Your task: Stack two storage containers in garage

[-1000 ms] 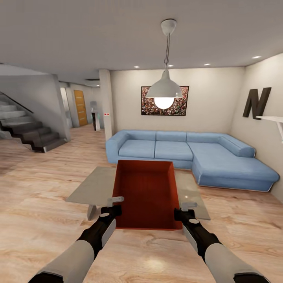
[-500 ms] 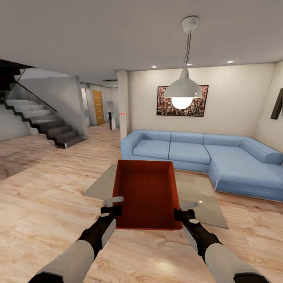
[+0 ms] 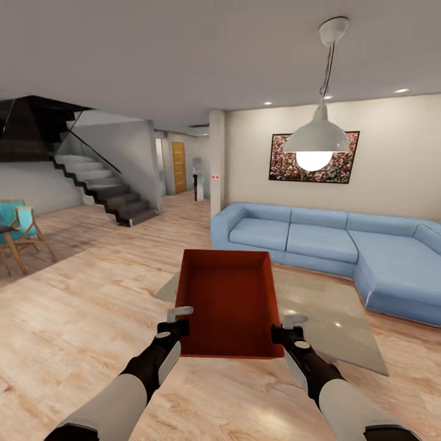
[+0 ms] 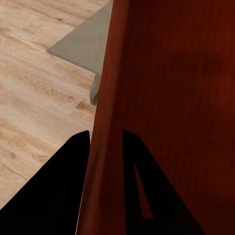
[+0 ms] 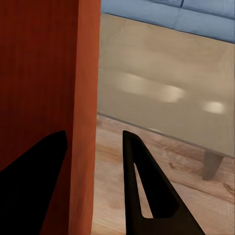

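Storage container (image 3: pixel 229 303) between both hands

1. The orange-red rectangular storage container (image 3: pixel 228 303) sits front and centre, between the left gripper (image 3: pixel 177 319) on its left wall and the right gripper (image 3: pixel 289 326) on its right wall.
2. Behind and below it lies the low grey glass-topped surface (image 3: pixel 324 312).
3. Behind that stands the blue corner sofa (image 3: pixel 318 236), under the white pendant lamp (image 3: pixel 315 138).
4. The grey staircase (image 3: pixel 104 187) rises far left, with the wood-framed chair (image 3: pixel 18 229) at the left edge.
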Available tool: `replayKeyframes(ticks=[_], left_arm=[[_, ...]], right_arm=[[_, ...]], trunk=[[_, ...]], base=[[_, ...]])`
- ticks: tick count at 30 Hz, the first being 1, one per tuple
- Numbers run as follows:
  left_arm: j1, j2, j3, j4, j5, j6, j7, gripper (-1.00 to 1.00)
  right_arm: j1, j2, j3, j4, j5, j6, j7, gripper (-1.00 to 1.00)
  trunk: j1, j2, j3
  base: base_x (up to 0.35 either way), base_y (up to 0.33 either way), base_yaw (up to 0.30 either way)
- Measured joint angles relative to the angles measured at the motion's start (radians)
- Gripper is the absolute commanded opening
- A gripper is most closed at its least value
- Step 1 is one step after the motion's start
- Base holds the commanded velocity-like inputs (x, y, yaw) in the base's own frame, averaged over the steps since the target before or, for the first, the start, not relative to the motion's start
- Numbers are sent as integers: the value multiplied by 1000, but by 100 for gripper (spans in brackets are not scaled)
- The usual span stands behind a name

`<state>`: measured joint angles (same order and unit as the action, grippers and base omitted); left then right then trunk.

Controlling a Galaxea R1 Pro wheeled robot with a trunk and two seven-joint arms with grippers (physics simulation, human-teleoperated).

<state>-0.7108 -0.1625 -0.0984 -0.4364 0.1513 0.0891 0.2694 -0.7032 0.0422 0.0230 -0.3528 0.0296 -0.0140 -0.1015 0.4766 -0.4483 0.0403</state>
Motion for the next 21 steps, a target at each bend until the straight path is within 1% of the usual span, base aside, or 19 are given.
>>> replayKeyframes(ticks=[21], left_arm=[[0,1,0,0,0,0,-1,-100]], right_arm=[[0,1,0,0,0,0,-1,-100]], trunk=[[0,0,0]], base=[[0,0,269]])
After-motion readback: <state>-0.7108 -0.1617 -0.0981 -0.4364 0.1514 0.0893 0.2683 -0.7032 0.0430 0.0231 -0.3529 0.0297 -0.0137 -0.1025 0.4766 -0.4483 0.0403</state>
